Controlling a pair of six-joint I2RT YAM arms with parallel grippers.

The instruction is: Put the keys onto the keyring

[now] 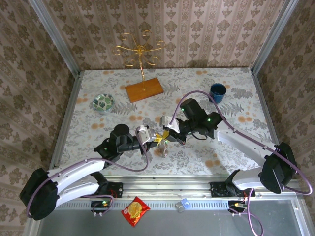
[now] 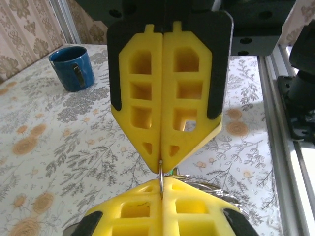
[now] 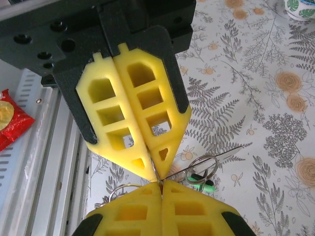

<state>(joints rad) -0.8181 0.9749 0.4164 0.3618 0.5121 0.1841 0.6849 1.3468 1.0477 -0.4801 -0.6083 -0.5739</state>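
Observation:
My two grippers meet tip to tip over the middle of the table. The left gripper [image 1: 156, 138] [image 2: 162, 183] and the right gripper [image 1: 166, 133] [image 3: 161, 184] are both shut on the same thin metal ring of the keyring [image 2: 162, 177], pinched edge-on between them. In the right wrist view a flat grey band [image 3: 216, 157] runs from the pinch toward the upper right. Beside it hangs a small wire ring [image 3: 212, 160] with a green key [image 3: 203, 178] with a dark end. More wire coils [image 2: 211, 187] show to the right of my left fingers.
A blue cup [image 1: 217, 92] [image 2: 73, 68] stands at the back right. A small patterned bowl [image 1: 104, 103] sits at the left. The gold wire stand rises from a wooden base [image 1: 143, 90] at the back. A red packet [image 1: 135, 210] [image 3: 10, 118] lies on the near rail.

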